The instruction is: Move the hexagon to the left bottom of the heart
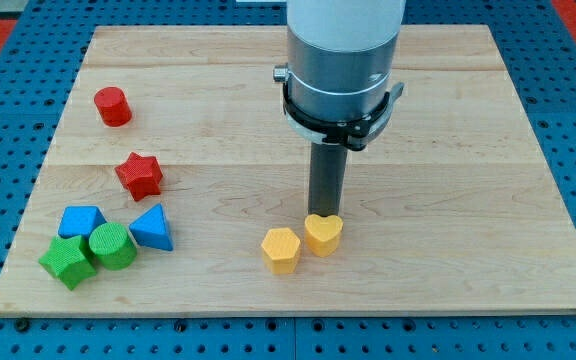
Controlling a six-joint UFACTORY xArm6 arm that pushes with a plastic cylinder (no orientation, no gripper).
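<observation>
A yellow-orange hexagon block [281, 249] lies near the board's bottom middle. A yellow heart block [323, 234] sits just to its right and slightly higher, touching or nearly touching it. My tip [324, 214] comes down from the arm at the view's top and ends right behind the heart's upper edge, at or against it. The rod's very end is partly hidden by the heart.
A red cylinder [113, 105] and a red star [139, 175] lie at the left. Lower left holds a cluster: blue block [81, 221], blue triangle [152, 227], green cylinder [113, 245], green star [68, 261]. The wooden board [448, 150] ends near the bottom edge.
</observation>
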